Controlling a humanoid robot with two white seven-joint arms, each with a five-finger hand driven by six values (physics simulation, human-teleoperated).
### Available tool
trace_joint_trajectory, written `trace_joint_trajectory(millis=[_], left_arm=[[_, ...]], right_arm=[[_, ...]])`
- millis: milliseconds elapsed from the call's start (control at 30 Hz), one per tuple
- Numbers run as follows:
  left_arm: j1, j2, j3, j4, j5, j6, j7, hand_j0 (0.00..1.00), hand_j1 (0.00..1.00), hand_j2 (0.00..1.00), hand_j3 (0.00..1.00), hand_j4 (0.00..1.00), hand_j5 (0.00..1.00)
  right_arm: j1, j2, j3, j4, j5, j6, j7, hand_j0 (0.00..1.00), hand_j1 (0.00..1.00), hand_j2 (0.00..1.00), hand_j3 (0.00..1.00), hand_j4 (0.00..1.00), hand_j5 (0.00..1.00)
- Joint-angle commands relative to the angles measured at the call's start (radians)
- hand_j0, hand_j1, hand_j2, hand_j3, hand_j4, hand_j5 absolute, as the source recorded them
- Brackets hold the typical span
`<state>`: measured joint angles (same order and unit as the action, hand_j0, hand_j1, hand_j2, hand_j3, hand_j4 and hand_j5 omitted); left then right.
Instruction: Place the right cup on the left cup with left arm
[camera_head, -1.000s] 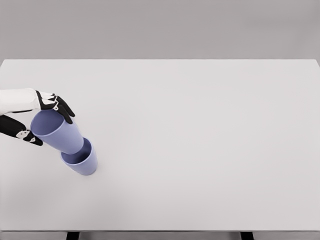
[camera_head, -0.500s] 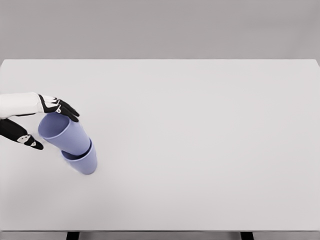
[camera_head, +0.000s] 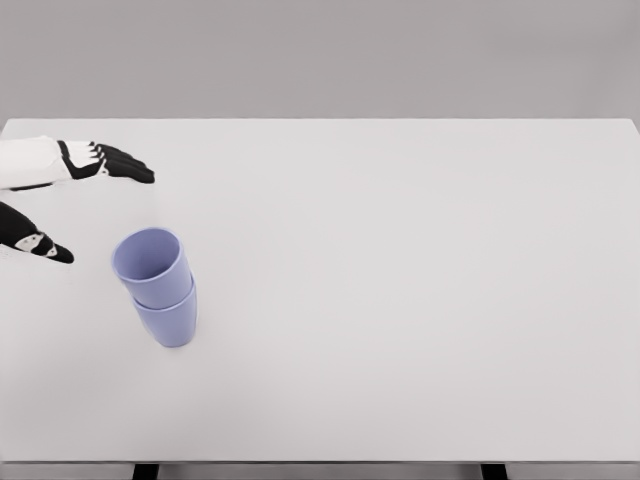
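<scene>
Simulated lab: bare white table (camera_head: 400, 300)

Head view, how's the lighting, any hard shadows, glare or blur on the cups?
Head view: flat, even light, no glare; the nested lilac plastic cups cast barely any shadow on the white table; slight softness overall, edges still readable; the open left hand is sharp enough.

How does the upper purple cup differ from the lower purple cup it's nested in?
The upper purple plastic cup shows its open rim and hollow inside; the lower purple plastic cup shows only its outer wall. The upper one sits inside the lower one, which stands on the white table. The upper cup leans slightly left. Both share colour and tapered shape.
</scene>
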<state>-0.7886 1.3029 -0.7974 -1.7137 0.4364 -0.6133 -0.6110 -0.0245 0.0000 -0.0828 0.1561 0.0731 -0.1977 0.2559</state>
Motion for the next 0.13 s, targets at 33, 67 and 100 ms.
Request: trace_joint_trajectory(millis=[33,67,100], left_arm=[[-0.026,-0.134,0.057,0.069,-0.004,0.002,0.000,1.00,1.00,1.00,1.00,1.00,1.00],[-0.027,-0.175,0.052,0.095,-0.024,0.002,0.000,1.00,1.00,1.00,1.00,1.00,1.00],[-0.027,-0.183,0.053,0.098,-0.038,0.002,0.000,1.00,1.00,1.00,1.00,1.00,1.00]], right_arm=[[0.000,0.000,0.000,0.000,0.001,0.000,0.000,1.00,1.00,1.00,1.00,1.00,1.00],[0.000,0.000,0.000,0.000,0.001,0.000,0.000,1.00,1.00,1.00,1.00,1.00,1.00],[0.000,0.000,0.000,0.000,0.001,0.000,0.000,1.00,1.00,1.00,1.00,1.00,1.00]])
